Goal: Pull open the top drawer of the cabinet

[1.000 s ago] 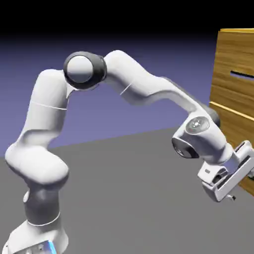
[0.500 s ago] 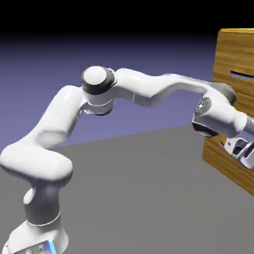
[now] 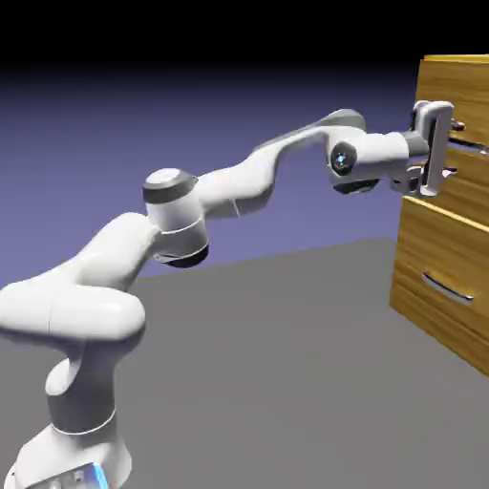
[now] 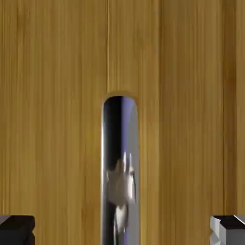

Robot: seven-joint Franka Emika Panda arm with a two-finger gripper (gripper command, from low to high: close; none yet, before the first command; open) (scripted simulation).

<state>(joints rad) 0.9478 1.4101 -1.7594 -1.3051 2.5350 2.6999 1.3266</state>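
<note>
The cabinet (image 3: 458, 65) of golden-brown wood grain stands at the exterior view's right. My gripper (image 3: 456, 149) is stretched out level against the front of the top drawer (image 3: 473, 100), at its handle. In the hand view the drawer's wood (image 4: 52, 119) fills the picture, and the silver bar handle (image 4: 119, 167) runs down the middle. The two grey fingertips (image 4: 16, 229) stand far apart on either side of the bar, not touching it. The gripper (image 4: 122, 230) is open and holds nothing.
Below the top drawer is the lower drawer (image 3: 435, 258) with its curved silver handle (image 3: 447, 288), shut. The grey table (image 3: 267, 382) stretches between the robot's base and the cabinet.
The arm has swung up from low beside the lower drawer to the height of the top drawer and straightened toward its handle. The jaws stayed open.
</note>
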